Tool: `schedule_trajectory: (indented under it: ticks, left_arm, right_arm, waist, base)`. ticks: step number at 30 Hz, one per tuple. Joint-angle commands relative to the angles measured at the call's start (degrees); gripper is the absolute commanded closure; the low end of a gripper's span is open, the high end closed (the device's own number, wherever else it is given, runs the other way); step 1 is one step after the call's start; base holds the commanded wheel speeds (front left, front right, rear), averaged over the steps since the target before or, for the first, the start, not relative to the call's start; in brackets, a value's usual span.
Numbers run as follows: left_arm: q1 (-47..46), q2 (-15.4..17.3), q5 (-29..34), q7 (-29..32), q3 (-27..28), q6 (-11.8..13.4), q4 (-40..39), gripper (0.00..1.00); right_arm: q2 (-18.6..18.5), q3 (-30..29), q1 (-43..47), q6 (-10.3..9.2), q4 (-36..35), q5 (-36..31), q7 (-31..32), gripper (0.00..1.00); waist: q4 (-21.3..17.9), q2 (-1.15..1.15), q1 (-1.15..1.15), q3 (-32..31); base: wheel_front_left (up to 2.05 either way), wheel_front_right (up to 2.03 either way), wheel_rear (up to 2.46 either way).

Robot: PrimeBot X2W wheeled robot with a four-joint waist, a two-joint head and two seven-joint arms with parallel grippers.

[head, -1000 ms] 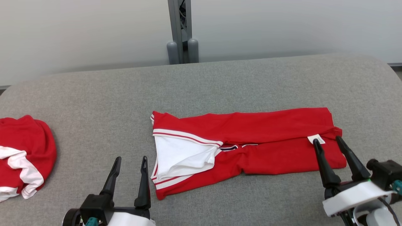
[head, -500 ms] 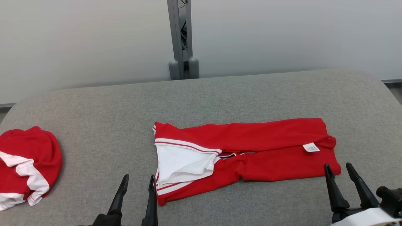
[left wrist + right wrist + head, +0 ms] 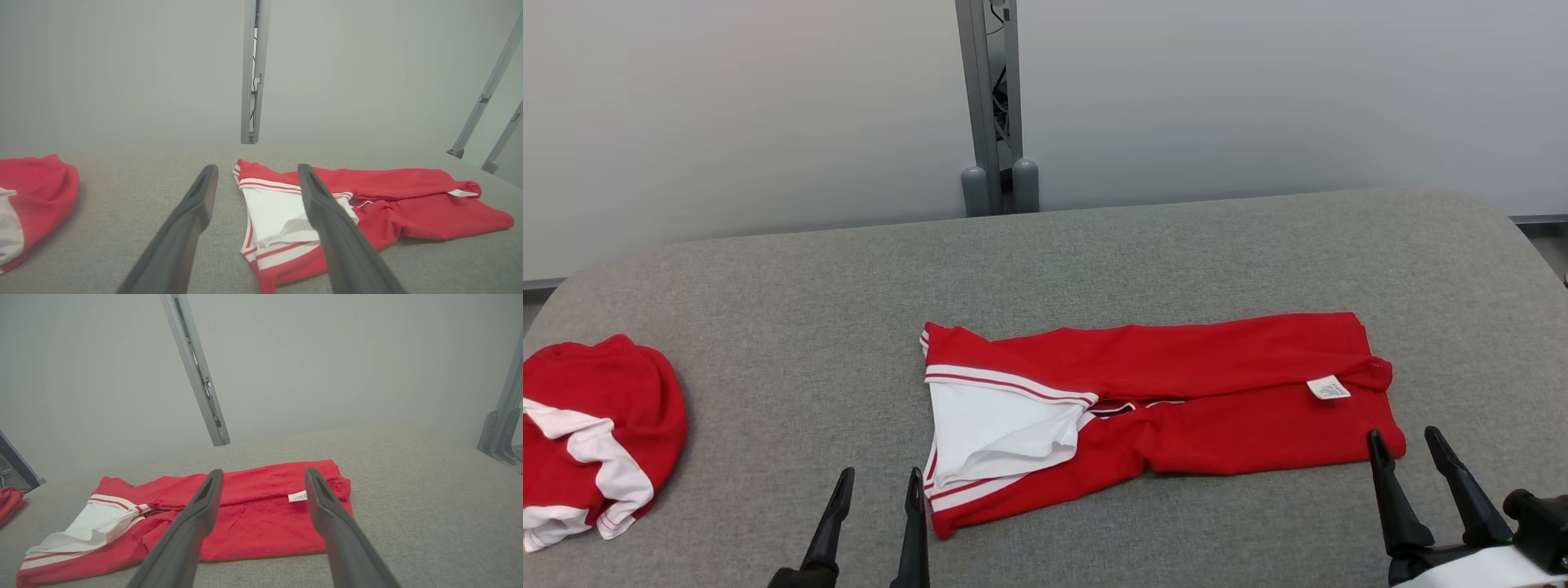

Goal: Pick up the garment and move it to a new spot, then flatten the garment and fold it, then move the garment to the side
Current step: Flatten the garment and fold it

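The garment is red with white striped trim and a white panel, folded into a long band across the middle of the grey table. Its white label lies near the right end. My left gripper is open just left of the garment's near left corner, nothing between its fingers. My right gripper is open at the near right corner, short of the cloth. The left wrist view shows the garment past the left gripper. In the right wrist view the garment lies beyond the right gripper.
A second red and white garment lies bunched at the table's left edge, also in the left wrist view. A grey post stands behind the table against a pale wall. Bare grey cloth surrounds the folded garment.
Both grippers have drawn back toward me, away from the garment, and stay open. The right fingertips, earlier over the label end, now stand clear of the cloth. The head camera tilted up.
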Motion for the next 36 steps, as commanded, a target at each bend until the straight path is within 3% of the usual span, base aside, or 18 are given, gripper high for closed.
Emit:
schedule_trajectory:
  ticks: [1,9,13,16,23,36]
  left_arm:
    - [0.2,0.0,0.4,-0.1,0.3,-0.3,0.2,0.0]
    - [-0.1,-0.7,1.0,-0.1,1.3,-1.4,1.1,0.0]
    - [-0.7,-0.8,1.6,-0.1,1.3,-1.8,1.1,0.0]
    - [-1.3,-0.9,2.1,-0.1,0.8,-2.2,1.4,0.0]
    - [-3.5,-1.1,3.6,-0.1,-0.2,-3.3,2.1,0.0]
    - [-8.8,-1.3,5.5,-0.1,-1.6,-4.6,3.1,0.0]
  right_arm:
    - [-0.3,-0.1,0.4,0.0,-0.3,-0.4,-0.3,0.0]
    - [-0.6,0.9,0.4,0.0,0.1,0.0,-0.3,0.0]
    - [-1.0,2.3,-1.9,0.0,4.1,2.2,-0.3,0.0]
    - [-1.3,2.3,-5.6,0.0,9.6,5.2,0.8,0.0]
    - [-1.5,-3.7,-18.0,0.0,24.6,8.9,5.5,0.0]
    - [-2.8,-10.4,-36.6,0.0,48.5,3.2,5.8,0.0]
  waist:
    - [0.1,0.0,0.0,0.0]
    - [0.6,0.0,0.0,0.1]
    - [0.9,0.0,0.0,0.7]
    - [1.3,0.0,0.0,1.6]
    - [2.9,0.0,0.0,5.2]
    - [5.2,0.0,0.0,13.4]
  base:
    - [0.0,0.0,0.0]
    - [0.0,0.0,0.0]
    - [0.0,0.0,0.0]
    - [0.0,0.0,0.0]
    - [0.0,0.0,0.0]
    - [0.0,0.0,0.0]
